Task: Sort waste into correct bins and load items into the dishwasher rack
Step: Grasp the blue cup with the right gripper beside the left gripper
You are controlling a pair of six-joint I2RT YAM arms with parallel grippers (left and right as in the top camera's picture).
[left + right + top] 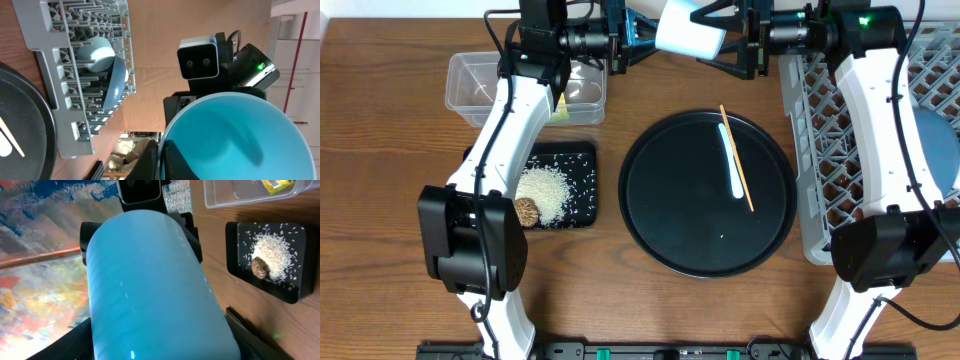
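Light blue cup [688,30] pinched by left hand [650,36], flanked by right hand [712,36].

The light blue cup [690,28] is held on its side above the worktop's [380,120] far edge, mouth facing left.

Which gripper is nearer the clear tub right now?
Left. The left gripper sits just right of the clear tub; the right gripper is further right, past the light blue cup, beside the rack.
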